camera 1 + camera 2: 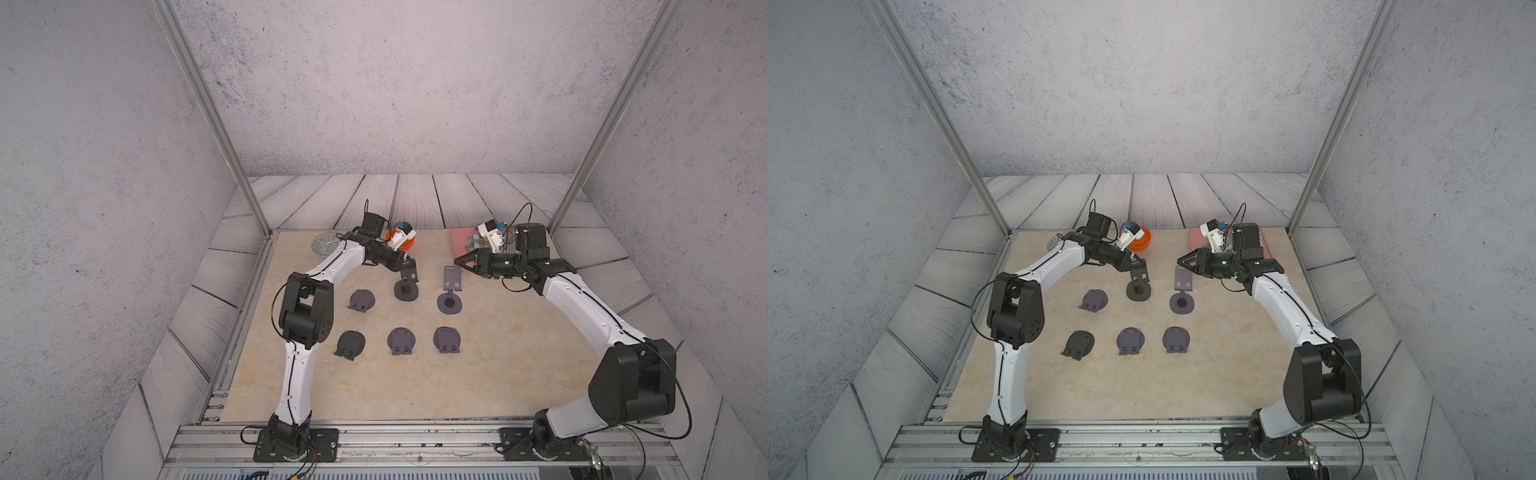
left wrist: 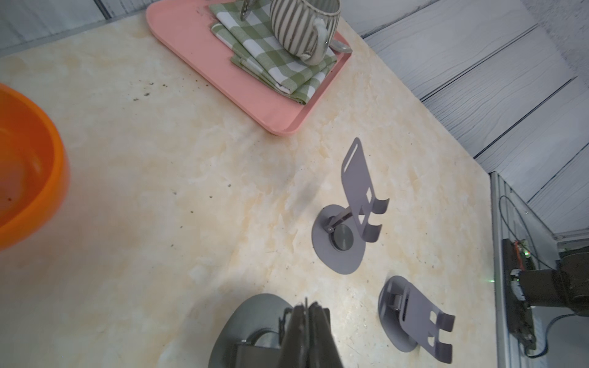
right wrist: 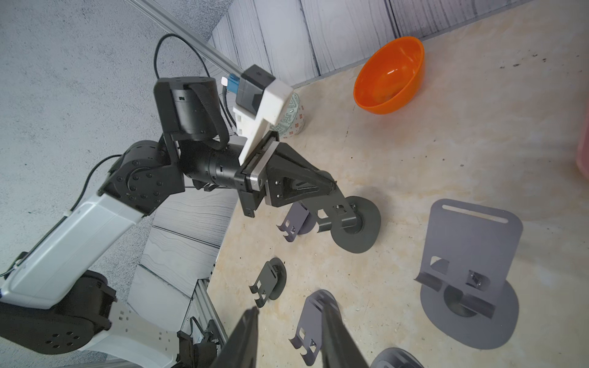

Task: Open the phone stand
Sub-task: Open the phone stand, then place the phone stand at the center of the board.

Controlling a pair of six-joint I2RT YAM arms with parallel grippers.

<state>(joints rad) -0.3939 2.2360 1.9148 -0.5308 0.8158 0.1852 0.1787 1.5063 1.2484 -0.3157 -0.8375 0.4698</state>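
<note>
Several phone stands lie on the marble table. A dark grey phone stand (image 1: 406,291) (image 1: 1138,291) (image 3: 357,223) sits in the back row with its plate raised off its round base (image 2: 251,315). My left gripper (image 1: 409,267) (image 1: 1139,267) (image 2: 307,307) (image 3: 331,186) is shut on the top edge of that plate. To its right stands an opened purple stand (image 1: 451,286) (image 1: 1183,286) (image 2: 357,191) (image 3: 471,255). My right gripper (image 1: 457,262) (image 1: 1179,261) (image 3: 291,310) hovers just behind that one, open and holding nothing.
Folded stands lie flat at the left of the back row (image 1: 361,300) and along the front row (image 1: 350,344) (image 1: 401,340) (image 1: 446,339). An orange bowl (image 1: 1140,242) (image 3: 389,76) sits behind the left gripper. At the back right, a pink tray (image 2: 191,47) holds a checked cloth and a striped mug (image 2: 302,25).
</note>
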